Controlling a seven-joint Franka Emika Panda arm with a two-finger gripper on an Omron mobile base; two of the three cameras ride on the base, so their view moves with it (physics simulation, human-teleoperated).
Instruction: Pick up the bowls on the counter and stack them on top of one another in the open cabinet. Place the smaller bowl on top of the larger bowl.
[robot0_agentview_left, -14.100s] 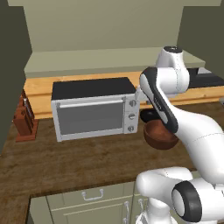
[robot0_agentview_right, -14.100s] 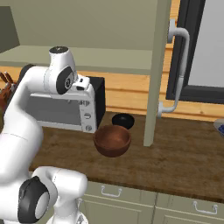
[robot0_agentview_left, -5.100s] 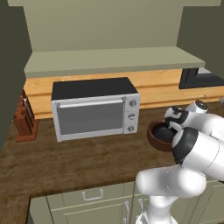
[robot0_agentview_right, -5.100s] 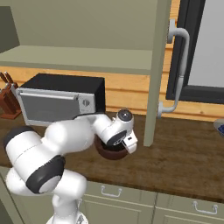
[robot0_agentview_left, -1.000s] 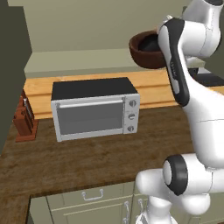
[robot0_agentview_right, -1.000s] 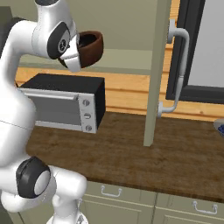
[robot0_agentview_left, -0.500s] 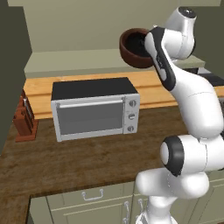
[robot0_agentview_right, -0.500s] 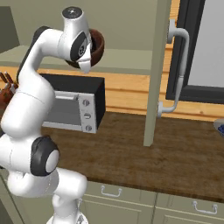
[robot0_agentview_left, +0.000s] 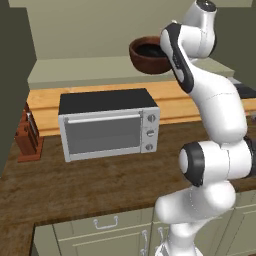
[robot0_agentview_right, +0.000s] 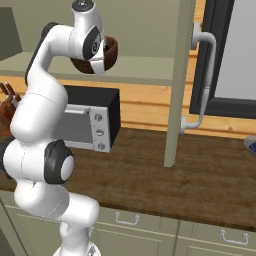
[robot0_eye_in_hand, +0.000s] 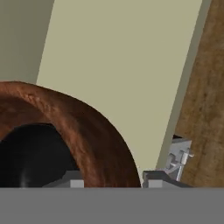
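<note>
Left base view: the arm reaches high above the toaster oven (robot0_agentview_left: 107, 124), and the brown bowl (robot0_agentview_left: 148, 54) hangs in the air just over the cabinet shelf (robot0_agentview_left: 90, 71), up and to the right of the oven. Its inside looks black, which I take to be the small dark bowl (robot0_agentview_left: 150, 49) already sitting in it. One brown bowl and one dark one can be counted. The counter (robot0_agentview_left: 75, 185) lies in front of the oven.

Right base view: the brown bowl (robot0_agentview_right: 107, 56) sits above the oven's right end, half hidden behind the wrist, in front of the shelf (robot0_agentview_right: 135, 67).

Hand view: the brown rim (robot0_eye_in_hand: 87, 127) curves across the lower left with the dark bowl's (robot0_eye_in_hand: 30, 153) black surface inside it, and the pale shelf (robot0_eye_in_hand: 127, 65) spreads beyond. The gripper (robot0_eye_in_hand: 111, 183) is clamped on the brown bowl's rim, one finger (robot0_eye_in_hand: 74, 180) inside the wall and one outside.

The step in hand appears to be carrying the stack into the cabinet. Next it calls for lowering the bowl level onto the shelf, then letting go.
</note>
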